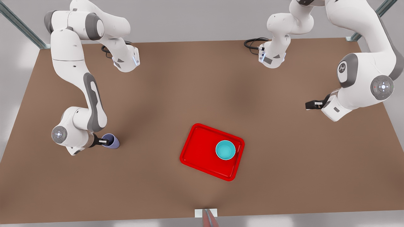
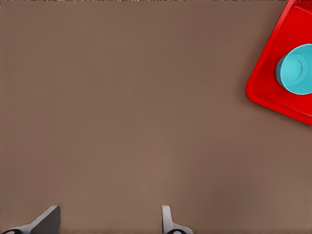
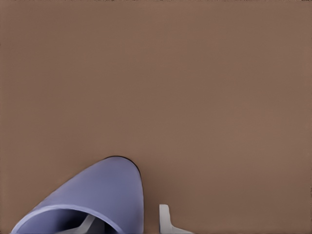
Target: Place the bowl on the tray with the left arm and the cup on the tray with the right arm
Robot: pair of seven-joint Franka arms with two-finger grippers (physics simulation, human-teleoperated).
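My right gripper sits at the cup on the front view's left. One finger is inside the cup's mouth and the other finger is outside the wall, so the rim lies between them. I judge that is the point of the pose: a pinch on the wall gives a firm hold on a tapered thing that would be awkward to span whole. The fingers stand open around the wall, and they do not yet press on it. The cup is lavender with a dark inside, narrower than the bowl, and I cannot tell whether it touches the table or has cleared it.

My left gripper hangs over bare table on the front view's right, well apart from the tray. Its fingers are spread wide with nothing between them; this arm waits, clear of the path I would take with the cup.

The bowl is teal, round and shallow, and rests upright inside the red tray, towards the end nearer my left gripper. That leaves the half of the tray facing my right gripper free, which I judge is where the cup should go.
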